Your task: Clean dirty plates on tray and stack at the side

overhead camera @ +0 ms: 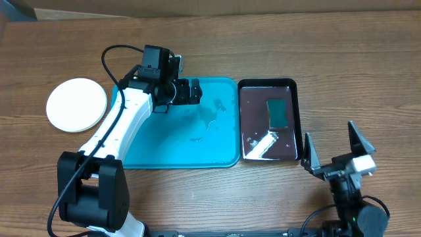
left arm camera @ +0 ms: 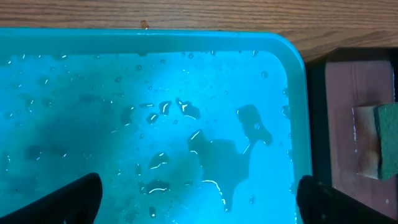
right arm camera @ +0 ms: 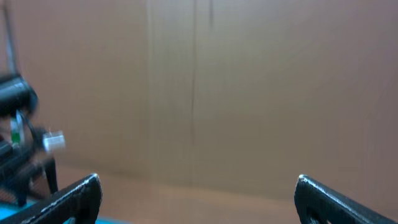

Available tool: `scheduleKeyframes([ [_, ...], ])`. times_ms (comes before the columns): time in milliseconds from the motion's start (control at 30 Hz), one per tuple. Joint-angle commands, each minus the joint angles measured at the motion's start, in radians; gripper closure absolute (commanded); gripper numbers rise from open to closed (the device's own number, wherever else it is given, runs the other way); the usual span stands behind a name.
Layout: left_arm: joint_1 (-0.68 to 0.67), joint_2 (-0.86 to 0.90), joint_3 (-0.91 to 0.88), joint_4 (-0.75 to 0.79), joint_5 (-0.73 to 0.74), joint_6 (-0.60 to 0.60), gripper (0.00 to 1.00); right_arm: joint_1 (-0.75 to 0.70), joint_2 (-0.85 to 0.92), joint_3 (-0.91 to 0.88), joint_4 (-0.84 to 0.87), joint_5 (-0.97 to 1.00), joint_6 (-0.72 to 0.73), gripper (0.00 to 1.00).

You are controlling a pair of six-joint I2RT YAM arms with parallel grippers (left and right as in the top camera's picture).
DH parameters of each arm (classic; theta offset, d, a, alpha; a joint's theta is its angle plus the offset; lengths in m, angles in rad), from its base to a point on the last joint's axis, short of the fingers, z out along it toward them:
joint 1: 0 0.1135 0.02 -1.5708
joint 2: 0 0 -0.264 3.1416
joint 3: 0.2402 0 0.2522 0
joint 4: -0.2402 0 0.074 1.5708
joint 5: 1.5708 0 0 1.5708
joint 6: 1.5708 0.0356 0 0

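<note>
The turquoise tray (overhead camera: 151, 148) lies mid-table, wet, with puddles and drops (left arm camera: 224, 162) and no plate on it. A white round plate (overhead camera: 76, 105) rests on the bare wood left of the tray; I cannot tell whether others lie under it. My left gripper (overhead camera: 197, 91) hovers over the tray's far middle, open, its dark fingertips (left arm camera: 81, 199) wide apart with nothing between them (left arm camera: 199, 190). My right gripper (overhead camera: 331, 143) stands open above the table's front right, away from both trays. In the right wrist view it (right arm camera: 198, 186) holds nothing.
A glossy black tray (overhead camera: 245, 118) with water and a green sponge (overhead camera: 279, 112) sits against the turquoise tray's right side. The left wrist view shows the sponge (left arm camera: 385, 140) at its right edge. A cardboard wall (right arm camera: 249, 81) faces the right wrist.
</note>
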Motion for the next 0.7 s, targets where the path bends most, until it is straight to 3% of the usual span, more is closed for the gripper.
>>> scheduleKeyframes([
  [0,-0.001,-0.023,0.010,0.001,-0.002,0.026,0.00,-0.001,-0.010,-0.011,-0.136,0.025,0.004,0.00],
  [133,-0.001,-0.023,0.010,0.001,-0.003,0.026,0.00,-0.001,-0.010,-0.011,-0.325,0.031,0.005,0.00],
  [667,-0.001,-0.023,0.010,0.001,-0.002,0.026,0.00,-0.003,-0.010,-0.011,-0.319,0.063,0.004,0.00],
])
